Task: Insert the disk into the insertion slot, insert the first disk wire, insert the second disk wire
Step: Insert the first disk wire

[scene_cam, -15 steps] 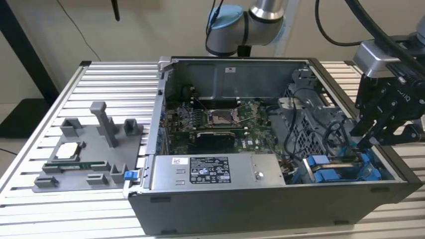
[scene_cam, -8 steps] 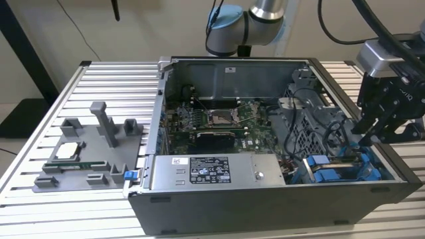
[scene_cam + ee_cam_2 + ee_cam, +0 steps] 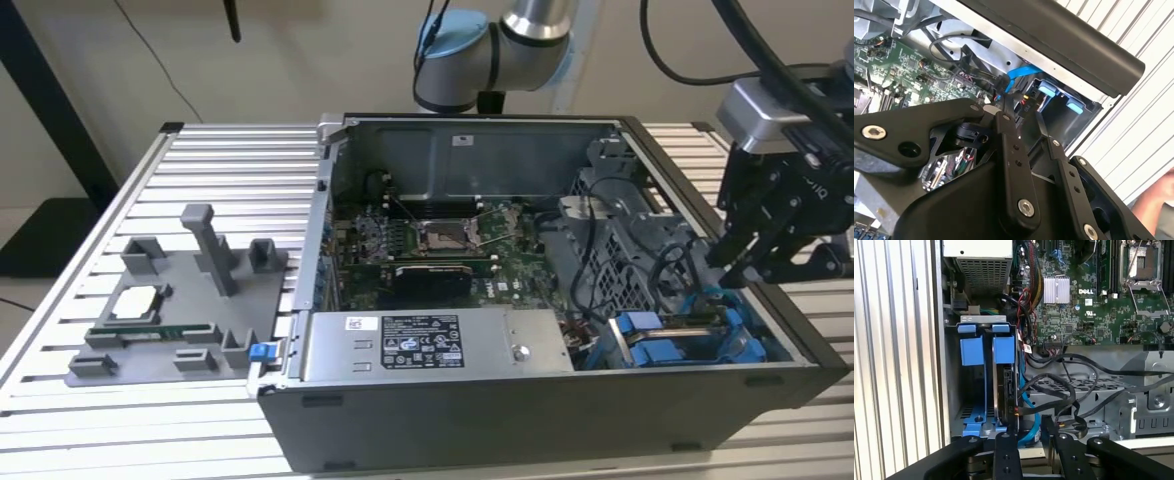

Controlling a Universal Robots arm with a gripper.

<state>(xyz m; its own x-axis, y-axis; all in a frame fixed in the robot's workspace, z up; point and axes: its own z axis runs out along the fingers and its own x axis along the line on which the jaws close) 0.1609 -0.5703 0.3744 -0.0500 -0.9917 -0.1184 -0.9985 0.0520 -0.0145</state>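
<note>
The disk (image 3: 1007,386) stands edge-on in its blue frame inside the insertion slot (image 3: 974,350), the drive bay at the case's corner. In the exterior view the bay's blue tabs (image 3: 663,347) lie at the case's front right. My gripper (image 3: 747,272) hangs just above that corner of the case, open, its two black fingers (image 3: 1006,452) apart. A blue wire (image 3: 1030,412) and a black wire (image 3: 1074,390) curl beside the disk's end. The blue wire (image 3: 1019,75) runs just past the fingertips (image 3: 1005,112). Nothing sits between the fingers.
The open computer case (image 3: 534,410) lies on a slatted table (image 3: 174,420). A grey power-supply box (image 3: 427,345) sits beside the bay, the motherboard (image 3: 1094,295) behind it. A grey fixture (image 3: 174,310) with parts is at the exterior view's left. A hand (image 3: 1156,202) shows near the table's edge.
</note>
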